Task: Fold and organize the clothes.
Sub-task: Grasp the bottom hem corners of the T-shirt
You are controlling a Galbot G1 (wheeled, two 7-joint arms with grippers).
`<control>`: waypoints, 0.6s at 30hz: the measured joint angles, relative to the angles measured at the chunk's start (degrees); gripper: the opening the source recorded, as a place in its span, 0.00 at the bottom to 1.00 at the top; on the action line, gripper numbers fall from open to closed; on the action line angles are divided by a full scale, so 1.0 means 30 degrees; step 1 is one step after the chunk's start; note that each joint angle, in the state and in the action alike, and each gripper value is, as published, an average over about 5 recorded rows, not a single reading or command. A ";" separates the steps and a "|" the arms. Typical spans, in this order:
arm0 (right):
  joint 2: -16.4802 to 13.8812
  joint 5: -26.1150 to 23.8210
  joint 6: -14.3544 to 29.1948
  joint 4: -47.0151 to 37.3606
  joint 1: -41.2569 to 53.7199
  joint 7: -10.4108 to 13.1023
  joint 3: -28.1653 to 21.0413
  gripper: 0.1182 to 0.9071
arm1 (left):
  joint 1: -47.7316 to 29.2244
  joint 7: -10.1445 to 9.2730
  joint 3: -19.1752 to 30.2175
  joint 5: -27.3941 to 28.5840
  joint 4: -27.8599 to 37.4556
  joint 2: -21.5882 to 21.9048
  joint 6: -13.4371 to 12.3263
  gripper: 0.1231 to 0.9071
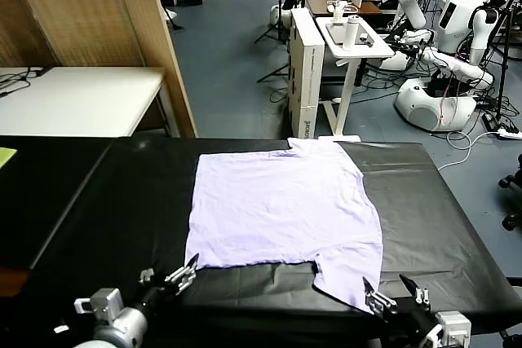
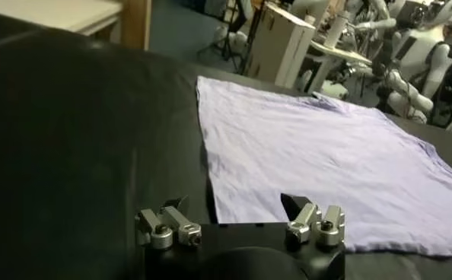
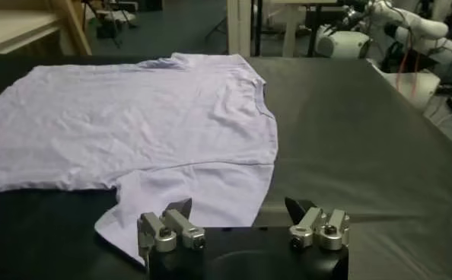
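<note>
2 pincers are spread: the left gripper (image 1: 181, 273) at the shirt (image 1: 281, 205)'s near corner, the right gripper (image 1: 395, 293) over its sleeve. Thin, limp fabric is judged best pinched at the hem corners.

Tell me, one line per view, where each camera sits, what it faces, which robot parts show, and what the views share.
Head view: on the robot's head, looking forward and down at the lavender T-shirt spread on the black table; left tool and right tool show, both open.
Left wrist view: on the left arm, facing the shirt's near left corner; its own open tool shows.
Right wrist view: on the right arm, facing the near sleeve; its own open tool shows.
Shared: all three show shirt and table.
</note>
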 joint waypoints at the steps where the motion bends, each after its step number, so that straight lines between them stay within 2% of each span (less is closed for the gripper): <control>1: 0.0001 0.0012 -0.0010 -0.0056 0.0026 -0.0004 -0.0016 1.00 | -0.0020 0.0001 0.0031 0.0043 0.0042 -0.0030 -0.0009 1.00; 11: 0.0096 0.0505 -0.0127 -0.1008 0.0276 -0.0051 -0.0202 1.00 | 0.0032 -0.0009 0.0422 0.0509 0.0618 -0.0438 -0.0138 1.00; 15: 0.0126 0.0669 -0.0119 -0.1352 0.0351 -0.0060 -0.0213 0.99 | 0.0137 0.0005 0.0532 0.0750 0.0786 -0.0561 -0.0218 0.93; 18: 0.0155 0.0700 -0.0084 -0.1498 0.0355 -0.0072 -0.0217 0.90 | 0.0172 0.0016 0.0576 0.0885 0.0878 -0.0619 -0.0281 0.87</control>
